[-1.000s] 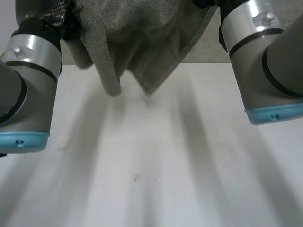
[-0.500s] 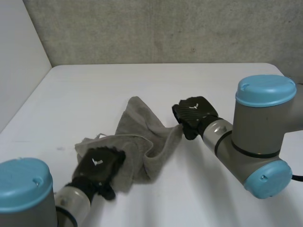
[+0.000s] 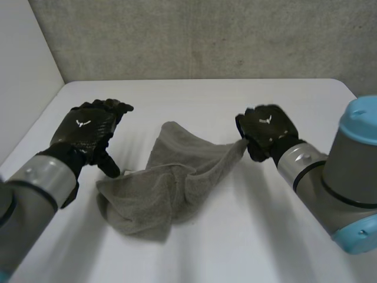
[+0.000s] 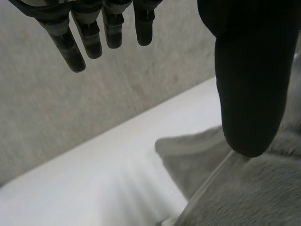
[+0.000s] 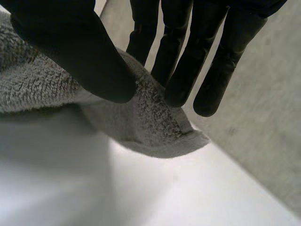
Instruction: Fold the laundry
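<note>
Head view: the grey towel [image 3: 154, 200] lay crumpled mid-table [image 3: 235, 247], and the right hand [image 3: 268, 127] had one corner pinched and raised off the surface. The left hand [image 3: 85, 127] hovered at the opposite edge, fingers straight, thumb pointing down just beside the cloth.

Left wrist view: fingers [image 4: 70, 52] were spread well apart from the thumb [image 4: 249, 94], with nothing between them. The towel lay under the thumb tip, contact unclear.

Right wrist view: thumb on one face, fingertips [image 5: 176, 80] on the other, clamped on the towel's corner.
</note>
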Available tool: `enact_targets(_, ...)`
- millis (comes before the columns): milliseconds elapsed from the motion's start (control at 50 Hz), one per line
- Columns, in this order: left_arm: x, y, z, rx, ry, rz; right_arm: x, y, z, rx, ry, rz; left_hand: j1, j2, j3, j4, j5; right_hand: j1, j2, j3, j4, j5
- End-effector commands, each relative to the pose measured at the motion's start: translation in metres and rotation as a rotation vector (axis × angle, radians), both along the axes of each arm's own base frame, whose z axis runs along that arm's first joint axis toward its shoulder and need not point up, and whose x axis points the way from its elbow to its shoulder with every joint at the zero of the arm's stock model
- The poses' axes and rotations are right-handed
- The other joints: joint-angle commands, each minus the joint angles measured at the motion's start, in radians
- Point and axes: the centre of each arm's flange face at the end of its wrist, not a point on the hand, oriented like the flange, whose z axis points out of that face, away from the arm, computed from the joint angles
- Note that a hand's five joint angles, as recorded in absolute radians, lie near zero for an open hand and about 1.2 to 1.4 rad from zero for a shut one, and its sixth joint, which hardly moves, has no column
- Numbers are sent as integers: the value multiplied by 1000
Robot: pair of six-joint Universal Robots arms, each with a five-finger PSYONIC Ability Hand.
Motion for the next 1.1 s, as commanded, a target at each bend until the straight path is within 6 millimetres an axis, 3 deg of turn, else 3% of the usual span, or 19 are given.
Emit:
enact_targets(20, -5, -34, -41, 155, -35, -39, -1, 15, 42, -110, -46, 30, 36, 47, 48, 48, 27, 422, 222, 210, 203, 241)
enact_targets(60, 0, -48, -59, 237, -54, -12, -1, 16, 45, -119, -50, 30, 36, 47, 48, 48, 27, 422, 222, 210, 203, 241)
enact_targets(220, 1, -55, -84, 377, -86, -12, -4, 21, 70, -188, -84, 31, 129, 140, 142, 142, 121, 422, 222, 210, 203, 241)
enact_targets(400, -3, -53, -92, 409, -77, -62, -4, 22, 96, -263, -115, 31, 203, 214, 216, 215, 195, 422, 222, 210, 203, 241)
enact_targets(540, -3, -54, -98, 421, -85, -63, -5, 20, 114, -316, -137, 23, 475, 486, 488, 488, 467, 422, 222, 210, 203, 241)
enact_targets(700, -5, -61, -103, 428, -88, -60, -7, 13, 139, -383, -167, 4, 499, 511, 512, 512, 491, 422, 222, 210, 203, 241)
enact_targets(880, -7, -70, -95, 392, -81, -50, -8, 11, 164, -444, -202, -9, 587, 599, 600, 600, 579, 422, 222, 210, 203, 241)
enact_targets(980, -7, -73, -88, 365, -73, -47, -13, 7, 170, -455, -205, -24, 394, 405, 406, 406, 385, 422, 222, 210, 203, 241)
enact_targets(1100, -7, -69, -64, 308, -42, -48, -15, 14, 168, -426, -191, -18, 206, 217, 219, 218, 198, 422, 222, 210, 203, 241)
